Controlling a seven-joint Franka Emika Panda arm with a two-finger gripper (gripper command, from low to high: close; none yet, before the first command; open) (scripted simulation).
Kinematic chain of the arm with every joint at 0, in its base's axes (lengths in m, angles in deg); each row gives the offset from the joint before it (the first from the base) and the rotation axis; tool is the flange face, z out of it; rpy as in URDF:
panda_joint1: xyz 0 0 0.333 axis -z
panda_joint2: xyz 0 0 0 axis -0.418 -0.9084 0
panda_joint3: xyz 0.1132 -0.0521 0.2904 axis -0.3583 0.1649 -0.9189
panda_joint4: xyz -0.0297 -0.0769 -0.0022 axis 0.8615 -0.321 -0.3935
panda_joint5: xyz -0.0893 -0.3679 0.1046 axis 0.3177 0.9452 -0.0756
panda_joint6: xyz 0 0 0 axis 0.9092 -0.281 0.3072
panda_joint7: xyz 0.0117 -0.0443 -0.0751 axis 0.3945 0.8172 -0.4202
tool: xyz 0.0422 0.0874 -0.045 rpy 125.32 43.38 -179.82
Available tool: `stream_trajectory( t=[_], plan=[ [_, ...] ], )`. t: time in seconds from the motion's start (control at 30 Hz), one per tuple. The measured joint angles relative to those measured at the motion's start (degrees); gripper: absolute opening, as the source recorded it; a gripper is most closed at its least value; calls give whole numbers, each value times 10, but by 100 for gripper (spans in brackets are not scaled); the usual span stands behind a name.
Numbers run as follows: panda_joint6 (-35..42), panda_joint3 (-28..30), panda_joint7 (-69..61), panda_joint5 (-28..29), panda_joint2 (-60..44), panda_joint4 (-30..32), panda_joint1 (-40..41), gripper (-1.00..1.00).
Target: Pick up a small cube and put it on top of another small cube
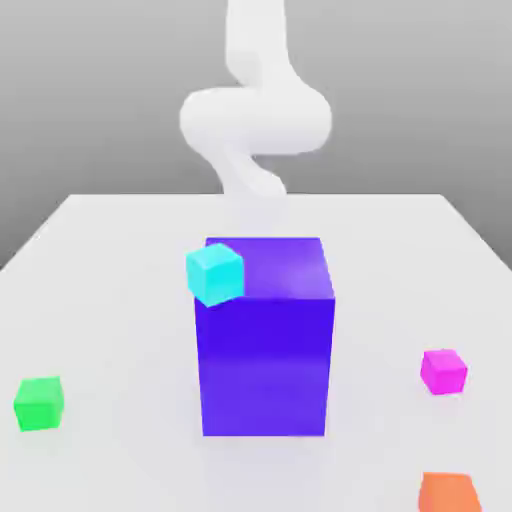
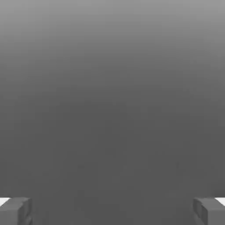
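The end effector [image 2: 112, 211] stands wide open in the hand view: its two grey fingertips [image 2: 15, 211] sit far apart, with nothing between them but a plain grey backdrop. It holds nothing.

In the exterior view the white arm [image 1: 258, 115] curls above the far edge of the pale surface [image 1: 120, 260], well behind the blocks.

Closest to the arm stands the big blue-purple block [image 1: 268, 345], tall and upright in the middle of the surface. A small cyan cube [image 1: 215, 273] shows at the block's upper corner on the exterior view's left, turned slightly askew; whether it rests on the block's top or hangs over the edge is unclear.

The small magenta-pink cube [image 1: 443, 371] lies on the surface on the exterior view's right, apart from the big block. It is plain, evenly coloured, with a lighter top face, and far smaller than the block.

The small bright green cube [image 1: 39, 403] lies on the exterior view's left, well apart from the block, plain and about the same size as the magenta one.

A small orange cube [image 1: 449, 493] sits near the magenta cube, at the bottom edge of the exterior view, partly cut off.
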Motion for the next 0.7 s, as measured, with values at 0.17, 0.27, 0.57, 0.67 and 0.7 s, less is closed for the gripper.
stream_trajectory(
  t=[0.17, 0.27, 0.57, 0.67, 0.7],
  plan=[
    [-64, -72, 69, -16, -105, 53, -21, 0],
    [-101, -115, 114, -18, -166, 83, -36, 0],
    [-212, -240, 284, 26, -354, 176, -80, 0],
    [-248, -255, 362, 71, -422, 206, -117, 0],
    [-260, -254, 389, 87, -445, 216, -136, 0]
  ],
)
